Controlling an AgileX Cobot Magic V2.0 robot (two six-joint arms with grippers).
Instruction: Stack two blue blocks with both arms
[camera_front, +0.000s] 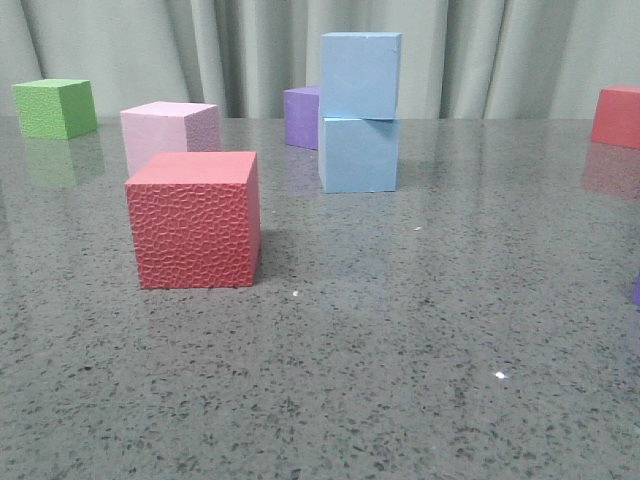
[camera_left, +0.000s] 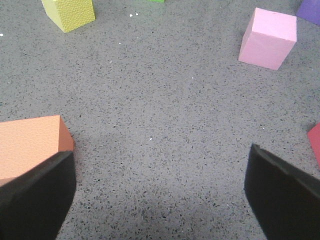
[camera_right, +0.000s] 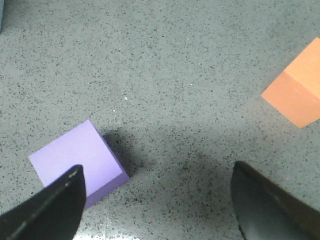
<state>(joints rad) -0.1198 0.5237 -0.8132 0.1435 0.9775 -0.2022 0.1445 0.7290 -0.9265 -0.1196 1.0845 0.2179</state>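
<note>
Standing stacked mid-table in the front view, two pale sky-blue foam cubes, upper (camera_front: 361, 74) on lower (camera_front: 359, 153); I judge them light, soft, matte, best pinched on opposite flat sides. My left gripper (camera_left: 160, 200) hangs released over bare speckled tabletop (camera_left: 165, 115). My right gripper (camera_right: 157, 205) hangs released, a purple cube (camera_right: 77, 162) beside one finger.

- The table (camera_front: 400, 350) under me is speckled grey stone, polished enough to mirror the cubes faintly.
- The two stacked blue blocks (camera_front: 360, 110) look like smooth matt foam.
- The red cube (camera_front: 195, 220) has a pebbled, dimpled front.
- My left fingers (camera_left: 35, 200) are matt black.
- The curtain (camera_front: 480, 50) behind is cloth.
</note>
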